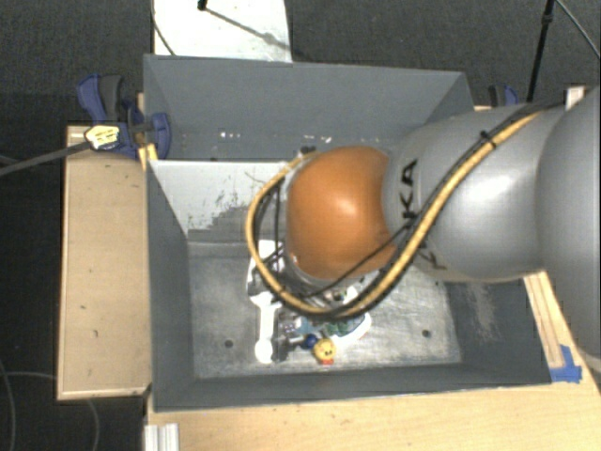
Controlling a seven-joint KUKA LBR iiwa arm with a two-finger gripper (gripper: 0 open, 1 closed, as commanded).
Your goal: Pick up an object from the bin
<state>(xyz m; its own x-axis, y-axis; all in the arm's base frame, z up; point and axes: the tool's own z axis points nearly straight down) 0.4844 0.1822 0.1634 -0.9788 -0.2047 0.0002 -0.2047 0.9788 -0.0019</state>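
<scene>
Gripper (299, 316) sits low in the grey metal bin (216, 299), close to the floor and near the front wall. It is mostly hidden under the round orange wrist cover (333, 209), so I cannot tell whether it is released or clenched, or whether it grasps anything. The thick silver arm (498, 195) reaches in from the right, with cables (441, 191) looping along it and around the cover. Directly beneath the gripper lies a small heap (305, 338) of loose things on the bin floor. A small yellow rounded piece (325, 349) lies at the heap's front edge, an upright white piece (267, 344) stands at its left, and a curved white piece (354, 328) lies at its right. The things under the cover cannot be made out.
</scene>
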